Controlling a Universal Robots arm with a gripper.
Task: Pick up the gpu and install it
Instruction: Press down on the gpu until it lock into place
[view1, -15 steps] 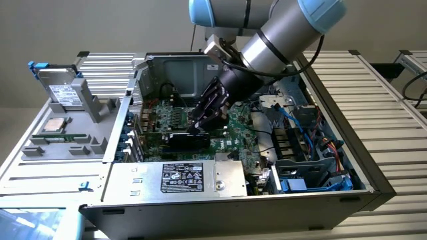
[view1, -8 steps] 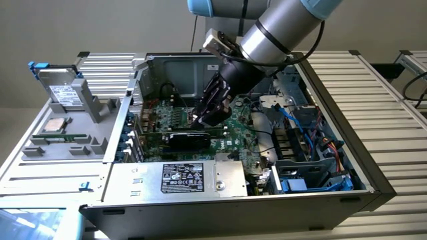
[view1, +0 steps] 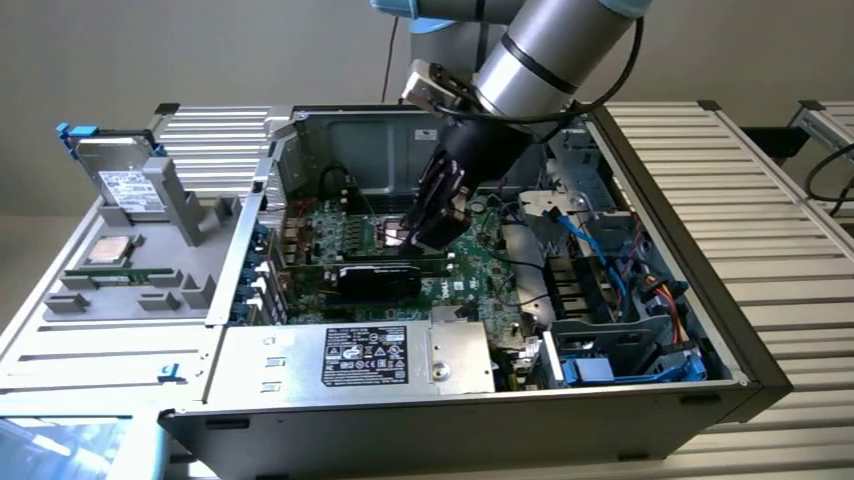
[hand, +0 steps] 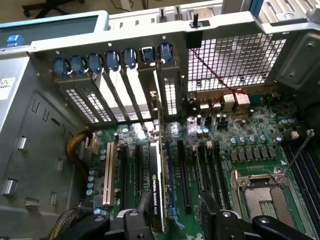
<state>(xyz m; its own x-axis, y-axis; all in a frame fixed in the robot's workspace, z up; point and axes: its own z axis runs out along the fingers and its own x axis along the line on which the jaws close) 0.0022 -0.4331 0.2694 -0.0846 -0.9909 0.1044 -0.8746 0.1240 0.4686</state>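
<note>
Standing slotted between open gripper (hand: 177, 216) fingers: gpu (hand: 158, 187).

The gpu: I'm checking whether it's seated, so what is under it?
The gpu stands on edge in a slot of the green motherboard, between the open end effector fingers. The card itself covers the slot contacts, so full seating cannot be seen.

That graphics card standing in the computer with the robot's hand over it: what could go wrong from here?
1. The gpu stands on edge in a motherboard slot between the open hand's fingers. If it is not fully seated, it may tilt or lose contact.
2. The fingers sit close to neighbouring slots and small parts; a sideways move could scrape them.
3. Loose cables run beside the arm and might snag.
</note>
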